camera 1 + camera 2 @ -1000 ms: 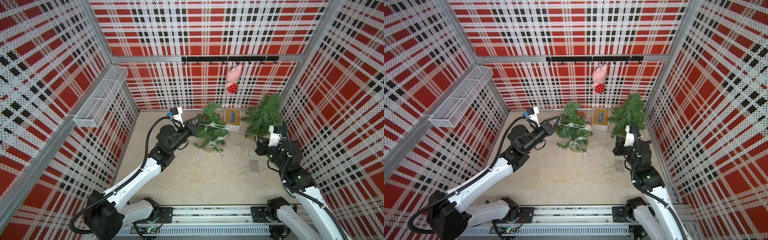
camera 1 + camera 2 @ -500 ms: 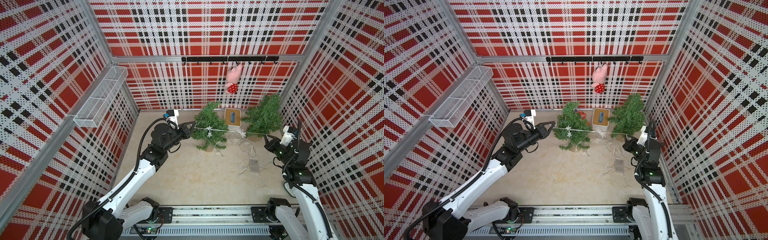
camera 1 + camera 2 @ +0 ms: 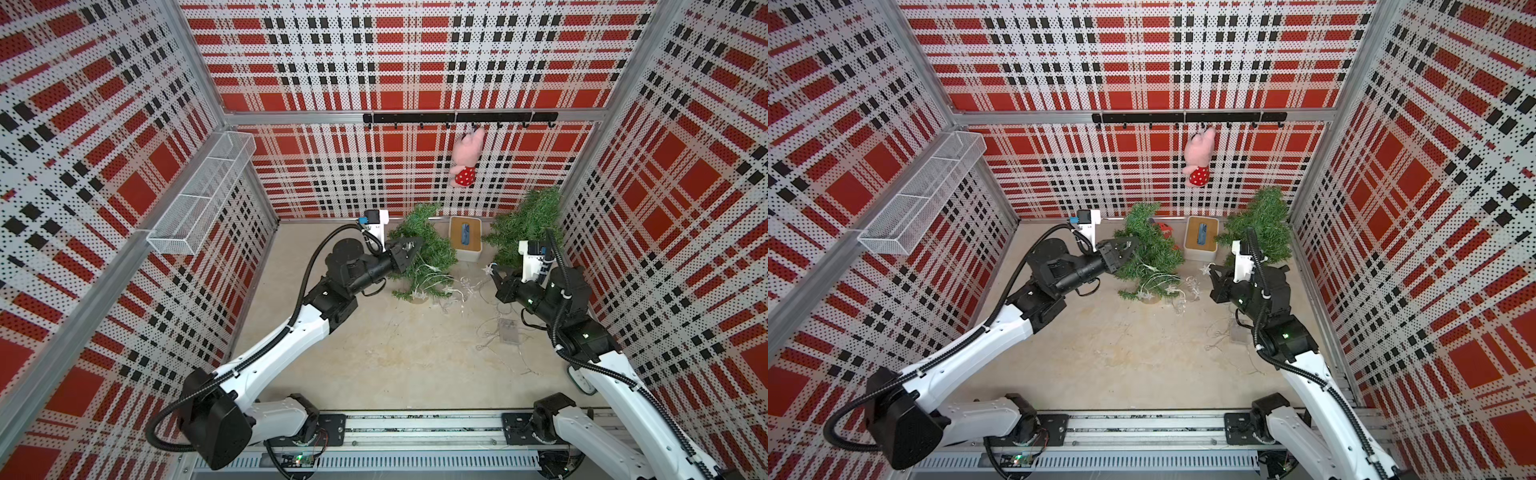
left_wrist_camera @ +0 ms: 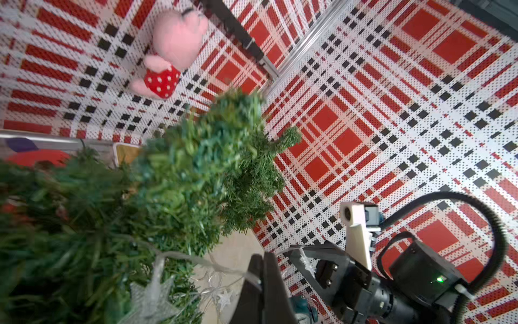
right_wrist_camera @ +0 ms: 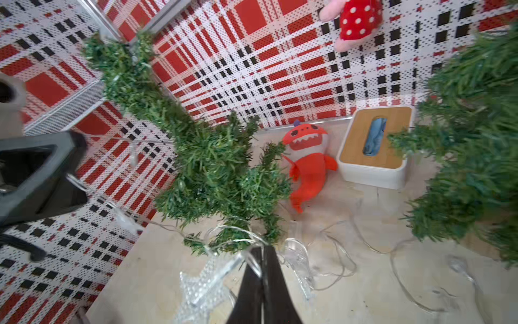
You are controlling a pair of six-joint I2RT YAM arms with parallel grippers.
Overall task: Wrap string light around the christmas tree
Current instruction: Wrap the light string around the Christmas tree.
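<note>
Beige floor [image 3: 395,353]: string [image 3: 1156,279] circles the left tree [image 3: 430,249] low down; upper turns pending. Left gripper [image 3: 410,245] and right gripper [image 3: 496,275] jaws clamp string.

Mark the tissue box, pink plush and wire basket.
tissue box [image 3: 457,232]: a top view, wooden lid
pink plush [image 3: 464,176]: a top view, red spotted dress
wire basket [image 3: 203,191]: a top view, middle compartment mesh

- The christmas tree [image 3: 428,257] stands to my left, a second tree [image 3: 525,224] to my right, with the box [image 3: 465,249] between them.
- The string light [image 5: 201,284] lies on the floor [image 3: 395,353] before them.
</note>
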